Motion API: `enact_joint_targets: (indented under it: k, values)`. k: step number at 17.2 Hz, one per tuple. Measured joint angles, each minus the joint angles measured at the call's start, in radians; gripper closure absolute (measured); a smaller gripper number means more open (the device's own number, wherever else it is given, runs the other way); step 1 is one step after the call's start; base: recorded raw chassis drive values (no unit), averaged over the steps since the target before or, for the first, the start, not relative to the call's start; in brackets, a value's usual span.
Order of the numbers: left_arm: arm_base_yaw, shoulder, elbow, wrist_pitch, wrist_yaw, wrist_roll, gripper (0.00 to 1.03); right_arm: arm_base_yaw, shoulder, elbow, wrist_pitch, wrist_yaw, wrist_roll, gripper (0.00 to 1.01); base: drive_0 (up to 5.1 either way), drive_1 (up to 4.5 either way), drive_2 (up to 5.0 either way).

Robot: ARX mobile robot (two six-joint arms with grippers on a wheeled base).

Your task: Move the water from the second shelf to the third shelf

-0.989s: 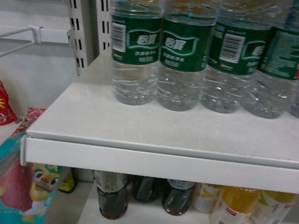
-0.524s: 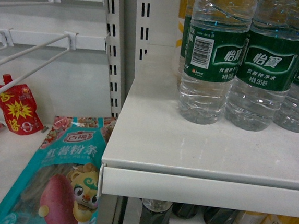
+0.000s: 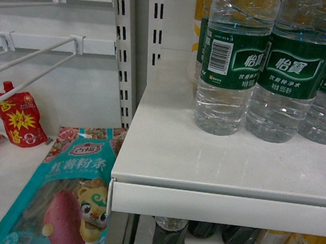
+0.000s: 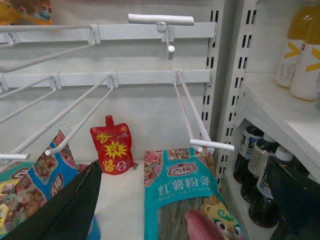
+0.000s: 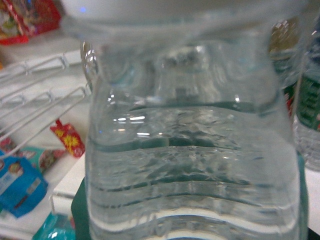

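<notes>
My left gripper (image 4: 180,200) hangs wide open, holding nothing, over the snack bags (image 4: 187,195). My right gripper is out of view; its camera is filled by a water bottle (image 5: 190,145), upright. More water (image 3: 232,65) stands upright on the white shelf (image 3: 205,160).

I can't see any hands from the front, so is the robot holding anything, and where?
Left gripper is open, holding nothing. A water bottle fills the right wrist view, but the right gripper is unseen: cannot tell.
</notes>
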Motion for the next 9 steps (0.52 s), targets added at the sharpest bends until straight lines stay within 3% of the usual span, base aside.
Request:
enact_joint_targets:
  k: [1, 5, 9]
  values:
    - [0.000, 0.000, 0.000, 0.000, 0.001, 0.000, 0.05, 0.004, 0.048, 0.019, -0.008, -0.044, -0.033, 0.58, 0.0, 0.00, 0.0]
    - [0.000, 0.000, 0.000, 0.000, 0.001, 0.000, 0.05, 0.045, 0.186, 0.050, 0.096, -0.014, -0.097, 0.58, 0.0, 0.00, 0.0]
    - [0.000, 0.000, 0.000, 0.000, 0.001, 0.000, 0.05, 0.068, 0.328, 0.087, 0.207, 0.099, -0.141, 0.58, 0.0, 0.00, 0.0]
